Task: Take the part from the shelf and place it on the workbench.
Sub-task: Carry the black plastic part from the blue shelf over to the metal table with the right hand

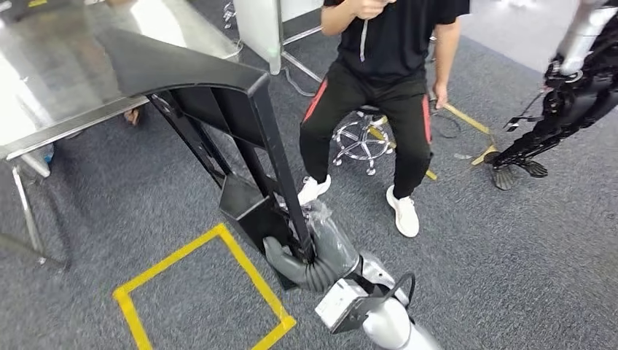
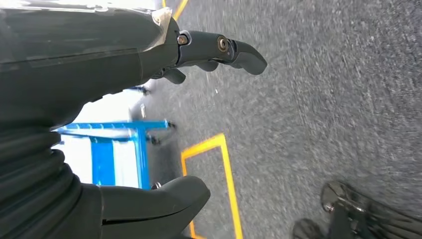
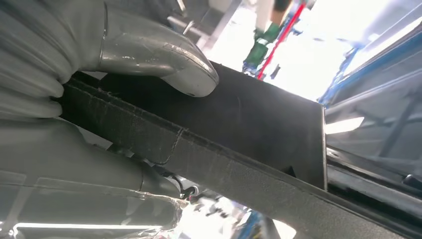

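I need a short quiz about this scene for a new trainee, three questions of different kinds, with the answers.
1. True or false: the right hand grips the black part.
2. What is marked on the grey carpet beside the part? A) red circle B) yellow tape square C) white arrow
3. Fill in: the left hand holds ____.

Key: 1 true. 2 B, the yellow tape square. 3 nothing; it hangs over the carpet with its fingers apart from the thumb.

Long black angular frame part (image 1: 218, 109) rises from the right hand (image 1: 310, 251) toward the shiny steel table (image 1: 65, 65) at left; seated person (image 1: 386, 65) behind; yellow taped floor square (image 1: 204, 292) left of hand.
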`<state>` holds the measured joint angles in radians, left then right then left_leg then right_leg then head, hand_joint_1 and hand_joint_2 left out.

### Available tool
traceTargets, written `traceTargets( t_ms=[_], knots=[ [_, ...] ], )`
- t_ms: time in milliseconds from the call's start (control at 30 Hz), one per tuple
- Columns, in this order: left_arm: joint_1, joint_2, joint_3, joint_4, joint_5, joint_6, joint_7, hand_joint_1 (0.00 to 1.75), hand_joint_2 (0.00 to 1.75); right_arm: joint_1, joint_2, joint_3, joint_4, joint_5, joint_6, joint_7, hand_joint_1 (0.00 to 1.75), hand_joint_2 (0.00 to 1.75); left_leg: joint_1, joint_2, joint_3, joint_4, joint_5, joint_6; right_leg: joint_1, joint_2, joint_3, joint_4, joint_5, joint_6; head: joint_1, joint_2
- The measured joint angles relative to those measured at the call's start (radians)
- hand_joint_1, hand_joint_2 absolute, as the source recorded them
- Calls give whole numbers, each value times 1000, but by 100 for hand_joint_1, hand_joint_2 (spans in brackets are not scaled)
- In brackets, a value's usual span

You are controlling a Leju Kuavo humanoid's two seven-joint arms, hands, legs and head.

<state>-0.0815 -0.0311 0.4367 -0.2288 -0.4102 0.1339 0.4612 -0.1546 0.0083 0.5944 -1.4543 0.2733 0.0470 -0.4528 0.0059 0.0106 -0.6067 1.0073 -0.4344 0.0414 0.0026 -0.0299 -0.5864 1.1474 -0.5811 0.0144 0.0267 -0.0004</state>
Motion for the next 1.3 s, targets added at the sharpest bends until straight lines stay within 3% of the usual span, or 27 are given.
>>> traceTargets(
  t_ms=[67, 100, 133, 200, 233, 300, 367, 400, 467, 533, 600, 633, 667, 733, 800, 900, 967, 1033, 1100, 1133, 1167, 1233, 1300],
  knots=[
    [-2, -1, 3, 0, 0, 0, 0, 0, 175, -4, -3, 1, 7, -4, 4, 0, 175, 175, 2, -26, -3, 1, 3, 2, -5, 20, -58, 118, -43, 1, 0, 0],
    [-2, -2, 4, 0, 1, 1, 0, 0, 175, -4, -4, 1, 11, -6, 6, 0, 175, 175, 2, -40, -4, 1, 3, 1, -8, 22, -71, 143, -45, 7, 0, 0],
    [-2, -3, 5, 0, 2, 3, 0, 0, 175, -5, -5, 1, 15, -7, 7, 0, 175, 175, 3, -54, -4, 2, 4, -1, -12, 23, -66, 130, -31, 17, 0, 0],
    [-1, -5, 9, 0, 3, 7, 0, 0, 175, -11, -5, 2, 22, -9, 9, -1, 175, 175, 7, -82, -5, 5, 6, -8, -24, 47, -10, 8, 27, 40, 0, 0],
    [-1, -6, 11, 0, 3, 8, 0, 0, 175, -14, -4, 4, 26, -10, 11, -3, 175, 175, 7, -95, -7, 9, 5, -15, -28, 67, 18, -55, 50, 45, 0, 0],
    [0, -5, 13, 0, 4, 9, 0, 0, 175, -18, -4, 6, 32, -10, 13, -6, 175, 175, 7, -114, -16, 12, 8, -29, -30, 92, 45, -119, 70, 38, 0, 0],
    [4, -4, 15, 0, 4, 9, 0, 0, 175, -20, -1, 8, 36, -11, 14, -9, 175, 175, 10, -128, -22, 8, 15, -43, -28, 78, 46, -122, 75, 22, -1, 0],
    [6, -5, 15, 1, 4, 8, 0, 0, 175, -22, 1, 9, 38, -12, 14, -11, 175, 175, 11, -121, -25, 10, 13, -47, -29, 71, 47, -123, 78, 15, -1, 0],
    [8, -4, 17, 0, 3, 8, 0, 0, 175, -26, 6, 11, 40, -14, 14, -15, 175, 175, 11, -76, -50, 58, -16, -54, -33, 51, 50, -126, 81, 1, -5, 0],
    [6, -3, 20, 0, 3, 7, 0, 0, 175, -29, 7, 14, 44, -16, 14, -17, 175, 175, 12, -29, -109, 179, -76, -61, -27, 28, 50, -126, 79, -9, -9, 0],
    [6, -3, 22, 1, 2, 6, 0, 0, 175, -29, 7, 16, 49, -18, 14, -18, 175, 175, 14, -18, -159, 278, -107, -64, -22, 2, 50, -126, 77, -14, -8, 0],
    [6, -3, 22, 1, 2, 6, 0, 0, 175, -29, 7, 16, 52, -20, 14, -18, 175, 175, 15, -14, -160, 279, -97, -65, -22, -10, 51, -126, 75, -16, -9, 0],
    [6, -3, 23, 1, 1, 6, 0, 0, 175, -30, 7, 17, 53, -21, 14, -18, 175, 175, 15, -8, -140, 241, -72, -63, -21, -21, 52, -126, 74, -16, -8, 0],
    [5, -1, 24, 0, 1, 6, 0, 0, 175, -33, 9, 19, 54, -22, 14, -18, 175, 175, 10, 31, -67, 110, -17, -57, -17, -41, 57, -125, 69, -14, -9, 0],
    [1, 0, 25, 0, 0, 6, 0, 0, 175, -38, 10, 21, 54, -23, 14, -18, 175, 175, 1, 57, -25, 32, 2, -47, -9, -57, 60, -125, 63, -5, -7, 0],
    [0, 0, 26, 0, -1, 8, 0, 0, 175, -43, 12, 26, 54, -24, 14, -18, 175, 175, -3, 29, -23, 18, 2, -31, -5, -79, 65, -129, 56, 9, -6, 0],
    [0, 0, 28, 0, -2, 10, 0, 0, 175, -46, 13, 28, 54, -25, 13, -18, 175, 175, 1, 7, -14, 5, 10, -17, -6, -47, 52, -92, 31, 13, -6, 0],
    [-1, -1, 29, 0, -3, 12, 0, 0, 175, -45, 9, 29, 56, -26, 12, -17, 175, 175, 4, -15, -12, -1, 14, -8, -10, 4, -2, 20, -19, 7, -5, 0],
    [-1, -1, 29, 0, -3, 12, 0, 0, 175, -40, 4, 29, 59, -27, 12, -15, 175, 175, 4, -40, -14, 0, 14, -6, -12, 22, -61, 127, -53, 6, -5, 0],
    [0, -2, 29, 0, -3, 12, 0, 0, 175, -38, 2, 30, 61, -27, 11, -14, 175, 175, 4, -54, -14, 0, 14, -6, -12, 24, -70, 138, -49, 12, -5, 0],
    [1, -2, 29, 0, -3, 12, 0, 0, 175, -37, 1, 30, 62, -27, 11, -14, 175, 175, 4, -67, -14, 1, 14, -7, -13, 26, -63, 116, -32, 19, -5, 0],
    [2, -3, 30, 0, -3, 11, 0, 0, 175, -36, 0, 31, 63, -27, 11, -14, 175, 175, 5, -94, -15, 5, 14, -11, -21, 47, -9, -8, 27, 37, -5, 0],
    [2, -3, 30, 0, -3, 12, 0, 0, 175, -36, 0, 31, 64, -26, 11, -15, 175, 175, 3, -115, -20, 11, 13, -22, -25, 74, 30, -104, 66, 35, -5, 0]
  ],
)
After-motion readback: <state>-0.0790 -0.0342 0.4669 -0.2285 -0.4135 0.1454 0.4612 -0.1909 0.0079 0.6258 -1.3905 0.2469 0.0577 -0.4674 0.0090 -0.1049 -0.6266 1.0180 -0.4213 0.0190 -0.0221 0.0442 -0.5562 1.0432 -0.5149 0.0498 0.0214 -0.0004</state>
